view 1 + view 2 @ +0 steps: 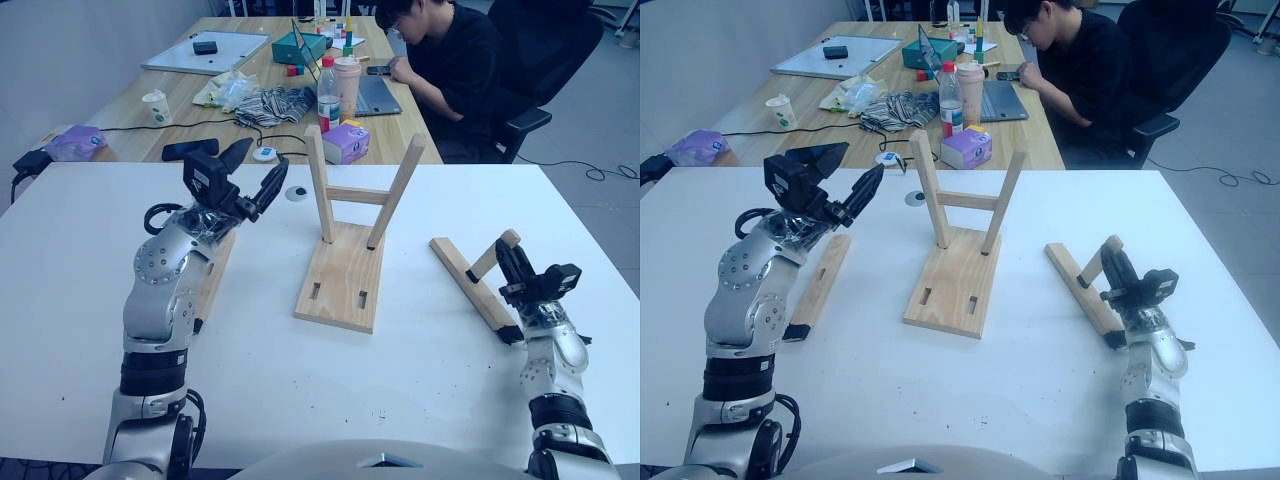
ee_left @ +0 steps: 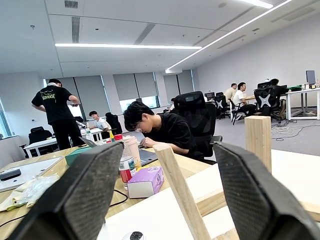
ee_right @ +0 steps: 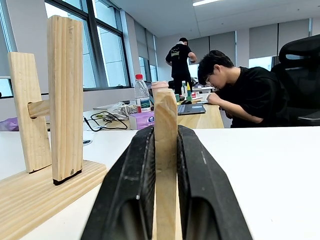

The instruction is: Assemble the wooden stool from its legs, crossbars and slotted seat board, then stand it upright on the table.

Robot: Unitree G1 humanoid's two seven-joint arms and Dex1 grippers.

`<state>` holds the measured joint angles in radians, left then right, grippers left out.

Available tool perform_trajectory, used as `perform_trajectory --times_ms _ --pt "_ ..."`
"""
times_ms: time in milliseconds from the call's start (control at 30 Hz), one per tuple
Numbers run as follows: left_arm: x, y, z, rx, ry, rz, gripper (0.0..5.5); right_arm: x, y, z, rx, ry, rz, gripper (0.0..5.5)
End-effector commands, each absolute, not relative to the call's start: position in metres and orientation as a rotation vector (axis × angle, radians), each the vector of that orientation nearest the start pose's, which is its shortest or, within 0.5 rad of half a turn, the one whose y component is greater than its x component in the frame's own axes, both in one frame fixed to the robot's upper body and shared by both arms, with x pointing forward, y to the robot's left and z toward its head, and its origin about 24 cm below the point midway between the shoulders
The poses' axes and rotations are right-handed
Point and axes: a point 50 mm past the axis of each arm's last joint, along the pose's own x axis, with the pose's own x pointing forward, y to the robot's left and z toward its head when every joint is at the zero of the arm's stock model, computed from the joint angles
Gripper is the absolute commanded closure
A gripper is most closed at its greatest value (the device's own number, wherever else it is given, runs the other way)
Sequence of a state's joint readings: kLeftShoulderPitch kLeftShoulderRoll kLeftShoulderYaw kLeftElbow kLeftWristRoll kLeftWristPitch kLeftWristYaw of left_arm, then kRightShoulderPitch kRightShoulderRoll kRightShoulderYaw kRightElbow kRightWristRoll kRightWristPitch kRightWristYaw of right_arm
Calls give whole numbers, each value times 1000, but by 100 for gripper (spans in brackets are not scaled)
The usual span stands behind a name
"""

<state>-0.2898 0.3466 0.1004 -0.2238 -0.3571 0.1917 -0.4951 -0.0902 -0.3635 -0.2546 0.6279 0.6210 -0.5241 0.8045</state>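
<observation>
The slotted seat board [image 1: 340, 275] lies flat mid-table. Two legs joined by a crossbar [image 1: 358, 195] stand upright in its far slots, and two near slots [image 1: 315, 290] are open. My left gripper [image 1: 258, 170] is raised above the table left of the legs, open, nothing between its fingers [image 2: 85, 200]; the standing legs [image 2: 182, 195] lie beyond them. A flat wooden piece [image 1: 820, 280] lies under the left arm. At the right, my right gripper [image 1: 512, 270] is shut on the second leg assembly [image 1: 470, 275], which rests on the table; the held wood [image 3: 166, 150] is clamped between its pads.
A small dark round object [image 1: 296, 193] sits on the white table behind the stool. Past the far edge stands a wooden desk with a purple box [image 1: 346, 143], a bottle [image 1: 328, 95], cables and a laptop, where a person sits. The front of the table is bare.
</observation>
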Motion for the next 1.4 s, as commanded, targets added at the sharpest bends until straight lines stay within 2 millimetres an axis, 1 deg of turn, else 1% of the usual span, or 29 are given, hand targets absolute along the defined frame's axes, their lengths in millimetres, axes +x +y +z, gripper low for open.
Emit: perform_trajectory --times_ms 33,133,267,333,533,600,633,667,733,767,800,833,867,933,1033,1100,1200,1267,1400 --pt "287 173 172 85 -319 -581 221 135 -262 -98 248 485 211 509" --pt "286 173 172 84 -320 -577 221 137 -267 -95 264 452 181 509" --pt "285 174 172 83 -323 -566 221 147 -269 -91 291 425 180 509" --pt "285 174 172 82 -325 -562 221 150 -270 -89 291 413 180 461" --pt "284 174 172 81 -329 -555 221 158 -271 -85 284 395 193 357" --pt "284 174 172 81 -330 -554 221 164 -273 -80 271 364 197 323" --pt "284 174 172 81 -330 -554 221 169 -277 -74 252 336 204 312" --pt "284 174 172 82 -330 -554 221 172 -280 -70 238 318 208 287" --pt "283 175 172 84 -331 -554 221 193 -285 -36 134 271 252 255" --pt "283 176 173 86 -331 -552 221 205 -285 -14 104 273 263 230" --pt "282 176 173 87 -332 -551 221 215 -280 9 52 275 299 215" --pt "282 176 174 87 -333 -552 221 220 -277 24 31 312 310 205" --pt "282 176 174 87 -334 -553 221 224 -274 37 -14 328 329 182" --pt "281 175 174 86 -337 -547 221 230 -266 55 -42 369 340 168" --pt "278 177 173 87 -340 -532 221 235 -259 69 -61 434 316 168" --pt "277 177 173 85 -339 -527 221 233 -256 78 -65 491 286 168" --pt "276 177 173 84 -338 -521 221 228 -254 83 -97 543 256 168" --pt "274 177 172 82 -334 -519 221 224 -256 83 -100 573 226 168" --pt "273 179 171 81 -328 -511 221 213 -271 68 -102 656 141 168"
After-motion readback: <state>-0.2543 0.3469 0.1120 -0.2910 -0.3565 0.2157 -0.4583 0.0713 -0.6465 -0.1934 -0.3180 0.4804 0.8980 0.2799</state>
